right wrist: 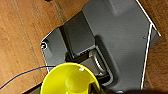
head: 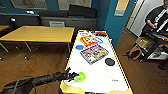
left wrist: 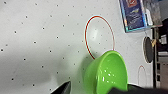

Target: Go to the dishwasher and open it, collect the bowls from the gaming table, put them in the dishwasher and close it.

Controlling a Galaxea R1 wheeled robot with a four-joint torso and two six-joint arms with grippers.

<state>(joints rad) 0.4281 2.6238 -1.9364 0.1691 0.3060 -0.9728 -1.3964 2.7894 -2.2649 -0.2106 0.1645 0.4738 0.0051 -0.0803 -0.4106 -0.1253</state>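
Yellow wood tops the bench (head: 37,33) at the far left of the head view, standing on a brown plank floor (head: 45,62) before a dark teal wall. Lower down, the robot's left arm (head: 37,81) comes in dark and sleeved, reaching right to the near end of the gaming table (head: 100,80), the long white bench edged in yellow. The left pincer (head: 72,75) is at a lime-green bowl (head: 80,76) that sits on the white top near its near left corner. In the left wrist view that bowl (left wrist: 107,73) shows large, upright and empty, just beside a red ring (left wrist: 99,35) printed on the dotted white surface; dark finger parts flank it, but whether they are clamped on it or apart I cannot tell. Farther along the gaming table lie a blue disc (head: 79,47), colourful board game boxes (head: 94,53) and a dark grey round object (head: 109,61). At the far right a person (head: 156,20) stands by a cluttered rig. The right wrist view shows a yellow bowl (right wrist: 68,80) in front of a grey robot plate (right wrist: 112,37), over the wooden floor; that pincer's state cannot be told.
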